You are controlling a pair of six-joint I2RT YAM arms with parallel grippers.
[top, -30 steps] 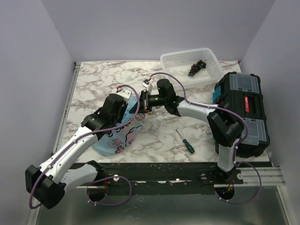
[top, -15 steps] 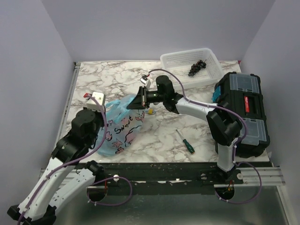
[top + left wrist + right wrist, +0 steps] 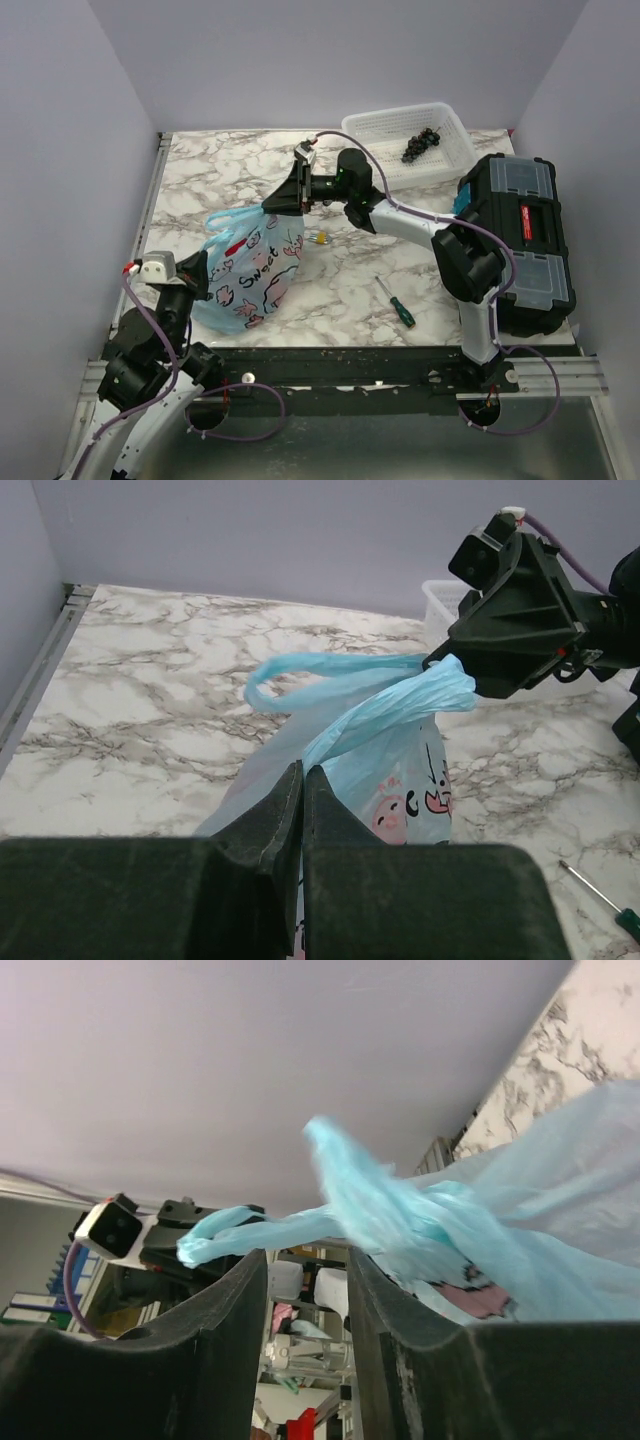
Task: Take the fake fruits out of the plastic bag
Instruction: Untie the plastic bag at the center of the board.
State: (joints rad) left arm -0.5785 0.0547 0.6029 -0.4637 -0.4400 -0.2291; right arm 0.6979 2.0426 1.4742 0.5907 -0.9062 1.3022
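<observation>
Found only a bunch of fake grapes out, in the white basket on the bench (image 3: 200,170), so judged the emptying barely begun, with everything else left to lift out of the plastic bag (image 3: 255,270), standing at the bench's front left with one handle drawn up. Saw the right gripper (image 3: 305,1265) partly parted at that raised handle, twisted film lying across its tips, grip uncertain. Saw the left gripper (image 3: 302,780) pressed fully together just beside the bag's near side; could not tell whether nipping any film.

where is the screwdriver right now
In the top view the screwdriver lies flat on the marble table near its front edge, between the blue bag and the black toolbox, touching neither.
</observation>
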